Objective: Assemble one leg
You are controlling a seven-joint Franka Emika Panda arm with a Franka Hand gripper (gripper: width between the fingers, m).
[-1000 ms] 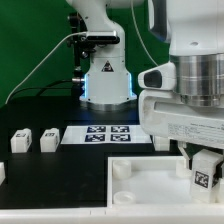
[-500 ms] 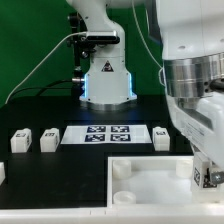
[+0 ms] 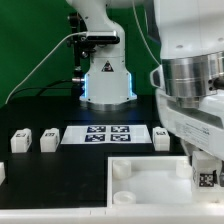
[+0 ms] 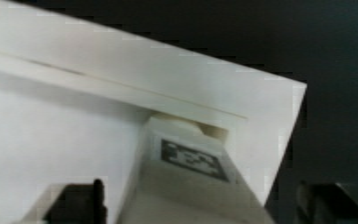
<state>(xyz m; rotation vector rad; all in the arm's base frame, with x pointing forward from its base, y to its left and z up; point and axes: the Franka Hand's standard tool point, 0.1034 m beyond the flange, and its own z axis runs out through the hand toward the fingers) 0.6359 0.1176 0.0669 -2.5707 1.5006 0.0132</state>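
Note:
The leg (image 3: 205,179), a small white post with a black-and-white tag, stands upright at the near corner of the white panel (image 3: 150,180) on the exterior view's right. My gripper (image 3: 204,170) is straight above it with a finger on each side. In the wrist view the leg (image 4: 194,160) runs down to the panel's corner (image 4: 87,120). My gripper (image 4: 202,208) straddles it, and a thin gap shows between the leg and each dark fingertip (image 4: 80,202). The jaws stand open around the leg.
The marker board (image 3: 105,135) lies behind the panel. Two loose legs (image 3: 21,141) (image 3: 47,140) stand to its left, one (image 3: 163,137) to its right, and another (image 3: 2,172) at the left edge. The arm's base (image 3: 105,80) stands at the back.
The wrist has turned about the leg over the last second, and the leg's tag has shifted slightly to the exterior view's right. The leg stays at the panel's corner.

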